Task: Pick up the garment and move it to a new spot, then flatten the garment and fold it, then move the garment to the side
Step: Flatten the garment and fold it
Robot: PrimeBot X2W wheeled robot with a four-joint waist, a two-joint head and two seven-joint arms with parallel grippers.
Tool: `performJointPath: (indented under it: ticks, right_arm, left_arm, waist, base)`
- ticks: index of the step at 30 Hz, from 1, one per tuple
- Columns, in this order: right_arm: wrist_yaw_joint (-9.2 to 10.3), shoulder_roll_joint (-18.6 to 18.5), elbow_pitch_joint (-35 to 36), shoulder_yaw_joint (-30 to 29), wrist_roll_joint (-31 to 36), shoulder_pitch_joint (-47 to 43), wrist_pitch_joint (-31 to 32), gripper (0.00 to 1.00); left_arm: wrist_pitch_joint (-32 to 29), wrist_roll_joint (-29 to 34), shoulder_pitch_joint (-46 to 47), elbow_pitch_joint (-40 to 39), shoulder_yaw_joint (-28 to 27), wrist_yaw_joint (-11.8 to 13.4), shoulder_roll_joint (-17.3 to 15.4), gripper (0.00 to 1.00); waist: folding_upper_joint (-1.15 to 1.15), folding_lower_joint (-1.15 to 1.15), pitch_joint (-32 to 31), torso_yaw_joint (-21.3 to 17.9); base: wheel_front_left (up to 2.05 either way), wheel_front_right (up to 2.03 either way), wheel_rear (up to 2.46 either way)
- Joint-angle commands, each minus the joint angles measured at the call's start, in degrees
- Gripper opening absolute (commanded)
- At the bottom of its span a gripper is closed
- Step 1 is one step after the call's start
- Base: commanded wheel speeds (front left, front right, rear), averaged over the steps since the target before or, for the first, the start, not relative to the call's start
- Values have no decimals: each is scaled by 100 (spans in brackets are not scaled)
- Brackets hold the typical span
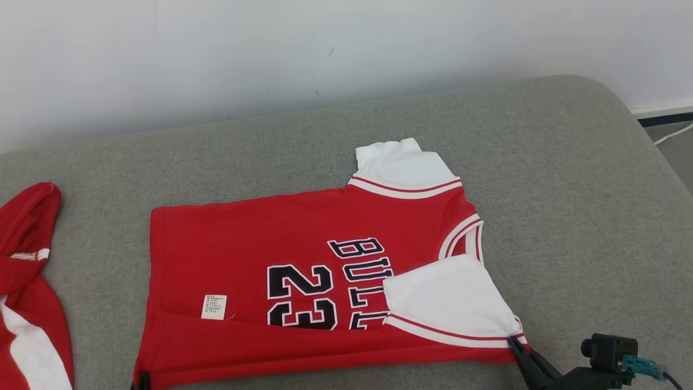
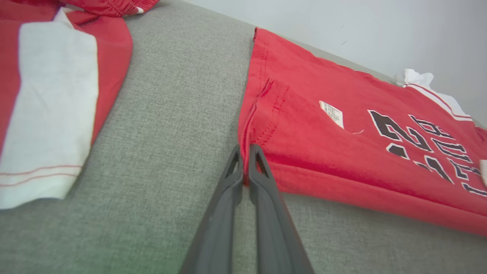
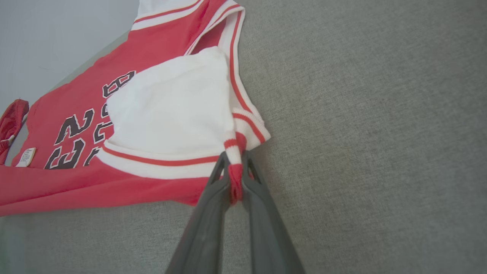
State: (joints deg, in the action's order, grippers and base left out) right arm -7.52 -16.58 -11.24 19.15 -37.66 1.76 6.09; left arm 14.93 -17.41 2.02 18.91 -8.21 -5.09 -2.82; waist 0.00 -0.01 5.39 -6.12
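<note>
**Operator:** What is the state of the left gripper [image 2: 245, 154]?

**Technician:** The fingers are pressed together with a thin edge of red fabric pinched between the tips. It grips the garment [image 1: 243, 244] at a hem corner, at the near edge of the cushion [image 1: 568, 189], left of the cushion's centre.

**Operator:** And the right gripper [image 3: 236, 161]?

**Technician:** It is clamped on the red-and-white striped trim of the near sleeve [image 1: 444, 298], also at the cushion's near edge but right of centre. A wrist camera [image 1: 609, 351] sits just behind it.

**Operator:** Where does the garment lie?

**Technician:** It lies flat on the middle of the cushion, printed side up. The hem is toward the cushion's left end and the neck toward its right end. A strip along the near side is folded over the body.

**Operator:** Is anything in the way?

**Technician:** The white near sleeve lies across the lettering and hides part of it. The folded strip covers the lower part of the number. A care label [image 1: 214, 306] lies exposed beside the number.

**Operator:** What else is around it?

**Technician:** A second garment [image 1: 27, 281], red and white, is bunched at the cushion's left end, well apart from the first. A pale wall [image 1: 270, 54] runs along the cushion's far edge.
</note>
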Motion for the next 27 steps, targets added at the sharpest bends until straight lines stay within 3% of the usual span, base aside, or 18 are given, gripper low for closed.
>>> performJointPath:
  ticks: [1,17,18,19,20,27]
  right_arm:
    - [5,16,52,-69,66,-85,35,0]
    - [5,190,191,-426,722,-178,174,0]
    - [5,193,189,-441,760,-173,180,4]
    - [5,200,197,-456,795,-161,165,50]
    - [5,218,205,-472,819,-147,156,100]
    - [5,323,420,-668,1050,-13,-137,100]
  left_arm:
    - [16,-7,-116,-14,-35,32,-26,0]
    - [16,-324,-348,-180,261,243,-26,0]
    - [16,-322,-340,-186,274,259,-26,21]
    - [17,-311,-335,-200,285,272,-26,80]
    - [17,-305,-328,-216,297,271,-25,100]
    - [17,-290,-280,-568,285,353,-15,100]
  waist:
    - [0,1,10,3]
    - [0,1,84,164]
    - [0,1,90,172]
    - [0,1,96,178]
    - [0,1,102,183]
    - [0,1,103,204]
  base:
    - [0,0,0]
    - [0,0,0]
    - [0,0,0]
    - [0,0,0]
    - [0,0,0]
    - [0,0,0]
